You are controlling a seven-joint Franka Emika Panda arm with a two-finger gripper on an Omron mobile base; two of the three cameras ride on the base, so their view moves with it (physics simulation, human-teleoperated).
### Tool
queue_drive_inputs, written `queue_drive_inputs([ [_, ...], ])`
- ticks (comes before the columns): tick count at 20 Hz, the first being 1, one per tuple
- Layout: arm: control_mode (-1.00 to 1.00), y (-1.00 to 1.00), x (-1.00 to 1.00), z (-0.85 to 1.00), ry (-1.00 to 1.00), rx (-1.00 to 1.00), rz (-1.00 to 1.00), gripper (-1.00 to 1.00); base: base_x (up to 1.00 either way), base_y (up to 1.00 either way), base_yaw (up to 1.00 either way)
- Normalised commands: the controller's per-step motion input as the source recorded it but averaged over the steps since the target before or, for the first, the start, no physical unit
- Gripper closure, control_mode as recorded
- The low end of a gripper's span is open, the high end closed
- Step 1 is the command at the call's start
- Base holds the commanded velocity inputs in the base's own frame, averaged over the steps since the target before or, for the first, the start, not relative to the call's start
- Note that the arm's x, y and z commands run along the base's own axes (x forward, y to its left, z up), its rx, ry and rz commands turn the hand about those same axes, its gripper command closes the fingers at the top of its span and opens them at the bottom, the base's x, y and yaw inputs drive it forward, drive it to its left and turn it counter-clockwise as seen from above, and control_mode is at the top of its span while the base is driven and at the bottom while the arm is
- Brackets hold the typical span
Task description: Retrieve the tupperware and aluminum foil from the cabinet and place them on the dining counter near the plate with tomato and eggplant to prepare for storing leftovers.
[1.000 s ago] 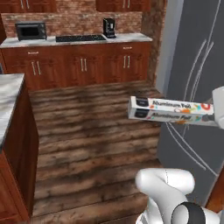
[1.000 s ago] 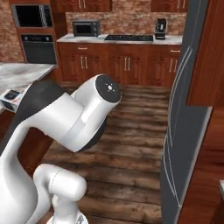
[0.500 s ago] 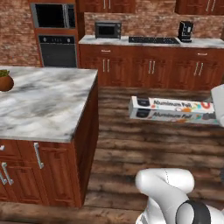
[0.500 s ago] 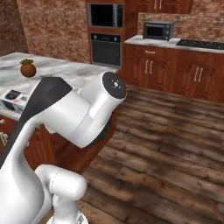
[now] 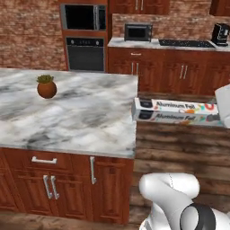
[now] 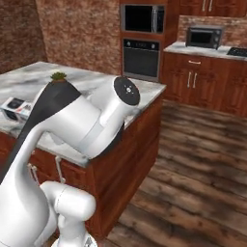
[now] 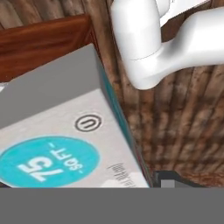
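In the left base view, a small terracotta pot with a green plant (image 5: 46, 86) stood at the upper left on the grey-veined white marble island top (image 5: 81, 121), which filled the left and middle of the frame above reddish-brown drawers with silver handles (image 5: 49, 179). At the top centre were a black built-in wall oven (image 5: 85, 54) and, to its right, a small dark microwave (image 5: 138, 32) on the far counter. Right of centre, the long white and pale-blue aluminum foil carton (image 5: 176, 112) with red-orange marks hung level in the air over the wooden plank floor (image 5: 179, 148), its left end just beside the island's edge and its right end running to the frame's right edge.

In the right base view, the potted plant showed at the left behind the arm.

In the hand view, the carton's grey-white face with a teal round label lay across the left and centre, close against the camera. One dark fingertip (image 7: 173, 180) showed at the lower right beside the carton. The gripper held the carton, jaws set wide around it.
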Motion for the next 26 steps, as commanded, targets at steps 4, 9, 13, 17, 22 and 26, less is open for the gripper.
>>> queue_drive_inputs([
  [4,1.00,0.00,0.00,0.00,0.00,0.00,0.00,1.00,0.03,1.00,0.47],
  [9,1.00,0.00,0.00,0.00,0.00,0.00,0.00,1.00,-0.01,0.65,0.88],
  [13,1.00,0.00,0.00,0.00,0.00,0.00,0.00,1.00,-0.10,0.21,1.00],
  [17,1.00,0.00,0.00,0.00,0.00,0.00,0.00,1.00,-0.11,0.17,1.00],
  [22,1.00,0.00,0.00,0.00,0.00,0.00,0.00,1.00,-0.05,0.18,1.00],
  [26,1.00,0.00,0.00,0.00,0.00,0.00,0.00,1.00,0.00,0.31,0.95],
])
